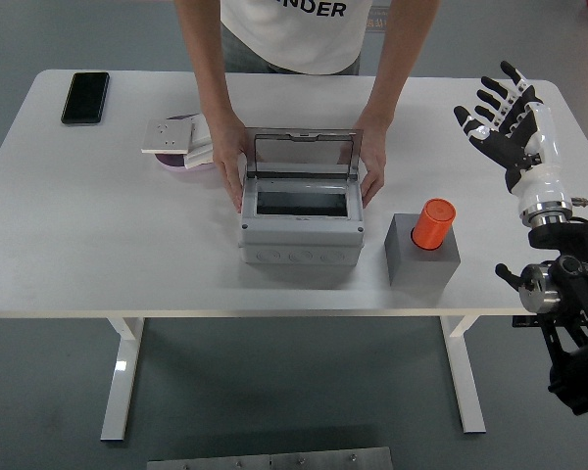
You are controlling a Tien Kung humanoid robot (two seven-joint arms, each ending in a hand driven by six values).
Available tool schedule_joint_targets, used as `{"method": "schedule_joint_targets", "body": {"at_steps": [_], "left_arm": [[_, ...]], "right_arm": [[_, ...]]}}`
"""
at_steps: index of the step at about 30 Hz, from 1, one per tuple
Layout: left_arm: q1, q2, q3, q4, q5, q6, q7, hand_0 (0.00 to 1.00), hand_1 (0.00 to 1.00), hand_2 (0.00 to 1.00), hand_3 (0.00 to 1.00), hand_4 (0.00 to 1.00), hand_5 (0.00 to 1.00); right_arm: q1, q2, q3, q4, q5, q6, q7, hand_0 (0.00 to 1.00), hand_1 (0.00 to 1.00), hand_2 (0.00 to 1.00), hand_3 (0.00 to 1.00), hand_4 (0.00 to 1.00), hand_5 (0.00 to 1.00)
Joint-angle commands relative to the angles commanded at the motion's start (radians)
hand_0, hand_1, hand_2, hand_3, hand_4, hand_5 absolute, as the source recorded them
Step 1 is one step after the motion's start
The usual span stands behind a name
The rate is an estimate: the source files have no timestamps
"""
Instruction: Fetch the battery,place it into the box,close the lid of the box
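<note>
1. Battery [434, 222]: an orange round battery is seen standing upright in a grey block [422, 257]. The block is set on the white table [78, 245], near the front edge, just to the right of the box.
2. A grey box [300, 223] is placed in the middle of the table. Its clear lid [303, 155] is lifted up at the back, so the box is open, and the inside looks dark.
3. The box is held by a person standing at the far side. One of the person's hands [230, 157] is pressed on the left side of the box, and the other hand [371, 162] is pressed on the right side.
4. The robot's right hand [508, 116] is held up in the air above the right end of the table. Its fingers are spread apart and nothing is held in it. It is well apart from the battery and is not touching anything.
5. The robot's left hand is not seen at all.
6. A black phone [85, 97] is laid flat near the far left corner of the table.
7. A small grey plate [169, 136] is laid on a pink round thing [184, 164], to the left of the box and close to the person's hand.
</note>
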Motion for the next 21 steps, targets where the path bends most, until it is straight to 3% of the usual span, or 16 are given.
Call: {"method": "schedule_joint_targets", "body": {"at_steps": [1, 13, 14, 18, 19, 21], "left_arm": [[0.0, 0.0, 0.0, 0.0, 0.0, 0.0, 0.0, 0.621, 0.738, 0.625, 0.579, 0.644, 0.152], [-0.002, 0.001, -0.003, 0.0, 0.006, 0.001, 0.0, 0.621, 0.739, 0.623, 0.579, 0.638, 0.14], [-0.002, 0.0, -0.003, 0.0, 0.006, 0.001, 0.0, 0.621, 0.743, 0.622, 0.579, 0.635, 0.139], [-0.003, 0.0, -0.003, 0.0, 0.007, 0.001, -0.001, 0.621, 0.743, 0.622, 0.579, 0.635, 0.139], [-0.003, 0.0, -0.004, 0.0, 0.008, 0.001, 0.0, 0.618, 0.746, 0.62, 0.576, 0.631, 0.136], [-0.003, 0.0, -0.004, 0.0, 0.008, 0.001, 0.0, 0.618, 0.746, 0.62, 0.576, 0.631, 0.136]], "right_arm": [[-0.002, 0.001, 0.0, 0.0, 0.001, -0.001, 0.002, 0.658, 0.495, 0.502, 0.606, 0.814, 0.02], [-0.006, 0.005, 0.004, -0.002, 0.013, -0.003, 0.011, 0.649, 0.499, 0.513, 0.575, 0.81, 0.017], [-0.006, 0.006, 0.004, -0.003, 0.014, -0.003, 0.012, 0.576, 0.57, 0.585, 0.618, 0.811, 0.012], [-0.009, 0.007, 0.006, -0.006, 0.019, -0.003, 0.016, 0.576, 0.57, 0.585, 0.618, 0.811, 0.012], [-0.009, 0.008, 0.007, -0.006, 0.02, -0.003, 0.017, 0.534, 0.644, 0.656, 0.639, 0.811, 0.012], [-0.01, 0.008, 0.007, -0.007, 0.021, -0.004, 0.017, 0.534, 0.644, 0.656, 0.639, 0.811, 0.012]]}}
